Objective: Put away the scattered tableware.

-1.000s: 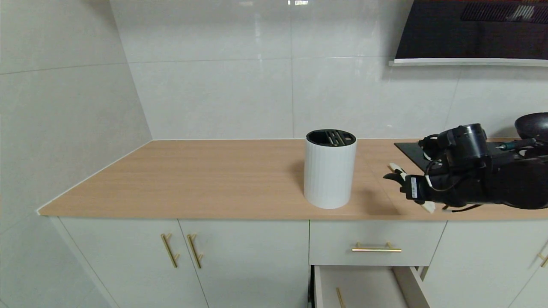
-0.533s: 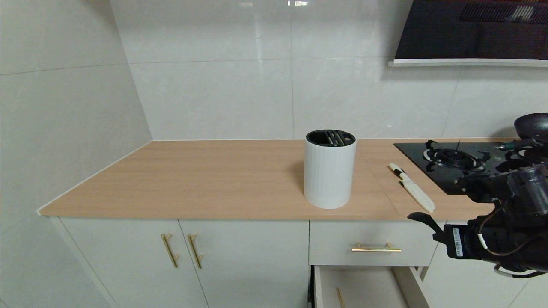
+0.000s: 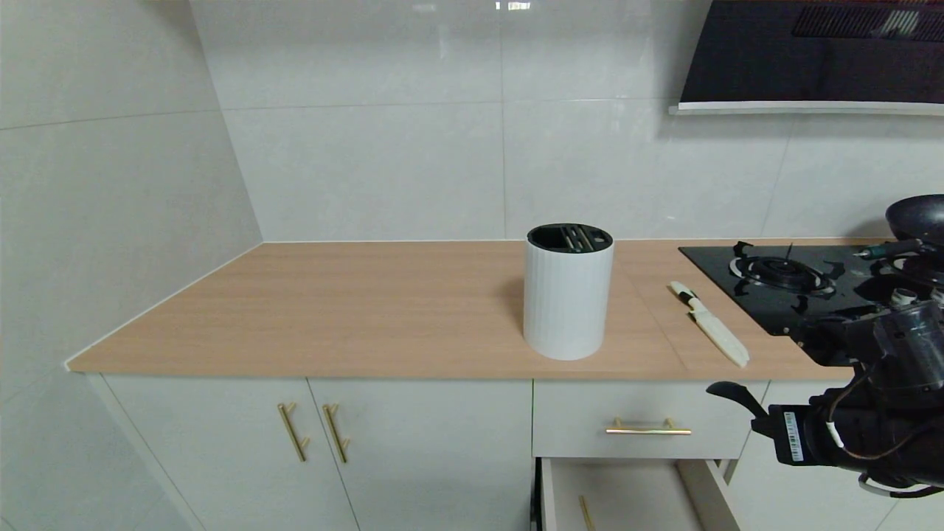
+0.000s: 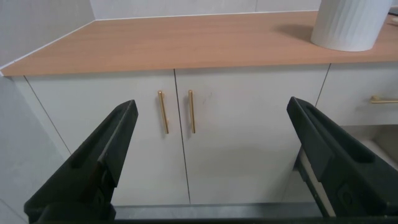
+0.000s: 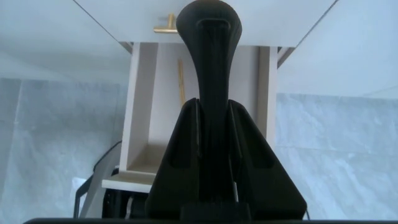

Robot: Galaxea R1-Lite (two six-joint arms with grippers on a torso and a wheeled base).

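Note:
A cream-handled knife (image 3: 708, 324) lies flat on the wooden counter (image 3: 369, 310), between the white ribbed holder (image 3: 568, 295) with a black slotted top and the stove. My right gripper (image 3: 730, 391) hangs below the counter's front edge, in front of the drawers, apart from the knife. In the right wrist view its fingers (image 5: 211, 74) are shut on a black utensil, its rounded end sticking out beyond them, above the open drawer (image 5: 140, 124). My left gripper (image 4: 211, 109) stands wide open, empty, facing the cabinet doors (image 4: 249, 137) below the counter; the holder (image 4: 348, 25) stands farther off.
A black gas stove (image 3: 782, 284) and a dark pan (image 3: 914, 217) sit at the counter's right end. The lower drawer (image 3: 627, 494) is pulled out with a thin gold stick (image 5: 181, 81) inside. A shut drawer with a gold handle (image 3: 649, 428) is above it.
My right gripper has left its place over the knife, dropping down and right to below the counter edge. The knife has stayed in the same spot.

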